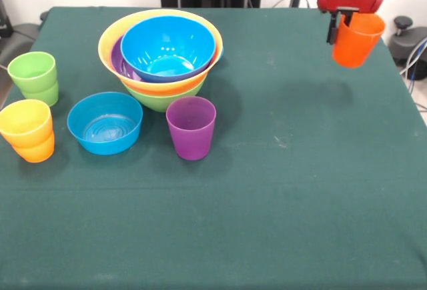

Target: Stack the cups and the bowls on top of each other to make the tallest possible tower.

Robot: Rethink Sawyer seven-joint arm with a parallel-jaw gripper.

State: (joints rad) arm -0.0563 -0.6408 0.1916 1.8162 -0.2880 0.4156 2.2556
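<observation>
Tower [162, 57]: nested glossy plastic bowls, big blue uppermost inside purple and yellow, lime green base, standing on the green-clothed desk [280, 190] at far centre-left. The tool [341, 27] hangs well apart at the picture's right, raised, clamped on an orange tapered plastic cup [357, 41], tilted, mouth upward.

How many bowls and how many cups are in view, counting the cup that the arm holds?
Bowls: 6 (loose blue bowl; nested blue bowl, purple bowl, yellow bowl, orange bowl, lime green bowl)
Cups: 4 (purple cup, held orange cup, yellow cup, green cup)
Total: 10
</observation>
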